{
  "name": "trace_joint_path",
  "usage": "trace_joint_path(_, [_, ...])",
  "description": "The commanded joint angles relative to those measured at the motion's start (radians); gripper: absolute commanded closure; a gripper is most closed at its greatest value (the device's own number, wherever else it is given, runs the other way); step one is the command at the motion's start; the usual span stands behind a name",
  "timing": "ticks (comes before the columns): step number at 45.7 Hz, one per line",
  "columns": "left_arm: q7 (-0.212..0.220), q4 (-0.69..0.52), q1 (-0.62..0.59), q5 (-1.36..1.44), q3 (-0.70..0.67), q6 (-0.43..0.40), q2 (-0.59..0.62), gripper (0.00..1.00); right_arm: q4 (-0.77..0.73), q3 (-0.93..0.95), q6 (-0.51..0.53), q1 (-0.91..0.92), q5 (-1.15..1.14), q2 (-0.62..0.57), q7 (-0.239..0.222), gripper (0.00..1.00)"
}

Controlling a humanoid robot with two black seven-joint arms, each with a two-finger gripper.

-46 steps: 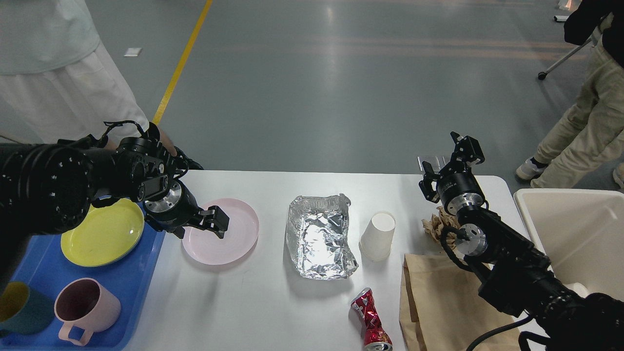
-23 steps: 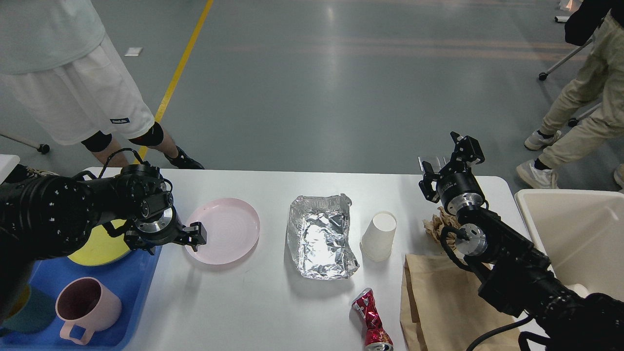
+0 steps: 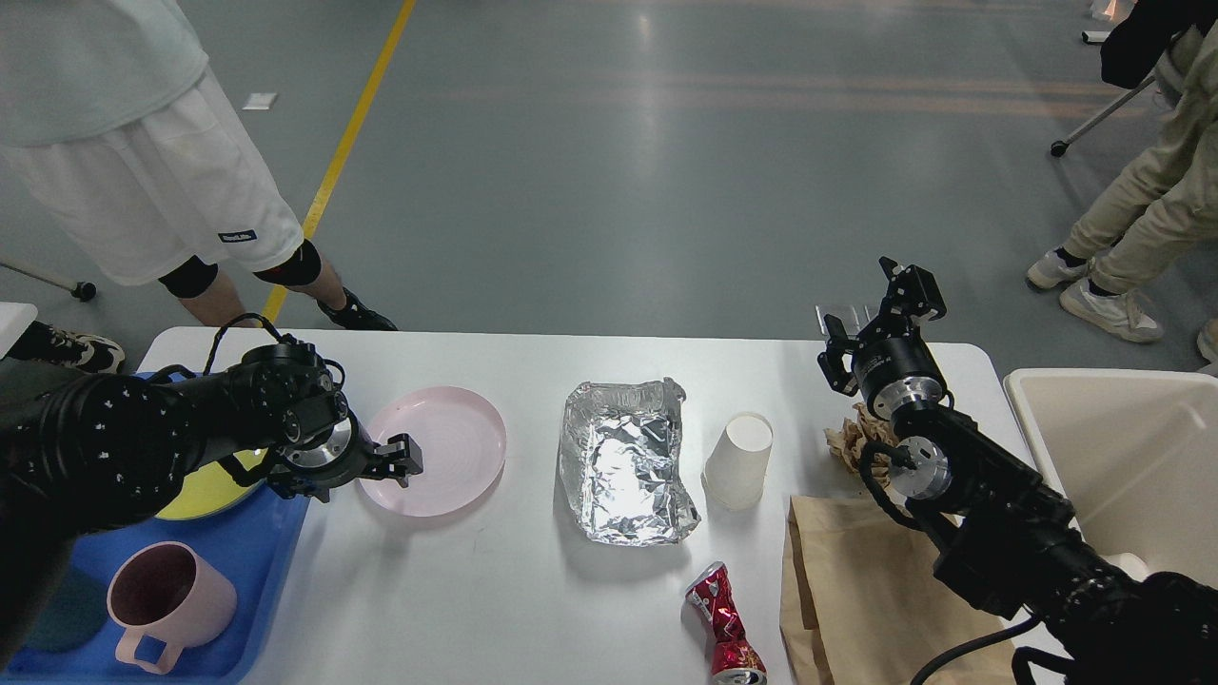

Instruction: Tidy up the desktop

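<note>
The white desktop (image 3: 514, 590) holds a pink plate (image 3: 455, 447), a crumpled foil tray (image 3: 623, 461), a tilted white paper cup (image 3: 737, 461), a crushed red can (image 3: 723, 623), a brown paper bag (image 3: 856, 590) and crumpled brown paper (image 3: 845, 440). My left gripper (image 3: 404, 460) is low at the pink plate's left rim, its two fingers wide apart, one over the plate and one left of the rim. My right gripper (image 3: 880, 306) is open and empty, raised over the desktop's far right edge, above the crumpled paper.
A blue tray (image 3: 266, 571) at the left holds a yellow plate (image 3: 205, 493), a pink mug (image 3: 166, 595) and a teal cup (image 3: 67, 618). A cream bin (image 3: 1123, 457) stands to the right. One person (image 3: 143, 143) stands behind the far left corner, another (image 3: 1142, 219) at the far right.
My left gripper dropped from above the pink plate to its left rim, then edged right onto it. The right arm has not moved. The person at the left stepped back.
</note>
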Motion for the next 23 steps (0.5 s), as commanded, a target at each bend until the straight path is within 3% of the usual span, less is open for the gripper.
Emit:
trace_joint_path(1, [0.000,0.014,0.023,-0.001,-0.017,0.004,0.000,0.07,-0.001,0.000,0.000,0.000,0.000,0.000,0.000,0.00])
trace_joint_path(12, [0.001,0.041,0.062,-0.001,-0.055,0.042,-0.002,0.12,-0.001,-0.001,0.000,0.000,0.000,0.000,0.000,0.00])
trace_joint_path(18, [0.021,0.044,0.072,-0.001,-0.083,0.044,0.000,0.21,-0.001,0.000,0.000,0.000,0.000,0.000,0.000,0.00])
trace_joint_path(23, [0.028,0.049,0.072,-0.001,-0.084,0.036,0.000,0.34,-0.001,0.000,0.000,0.000,0.000,0.000,0.000,0.00])
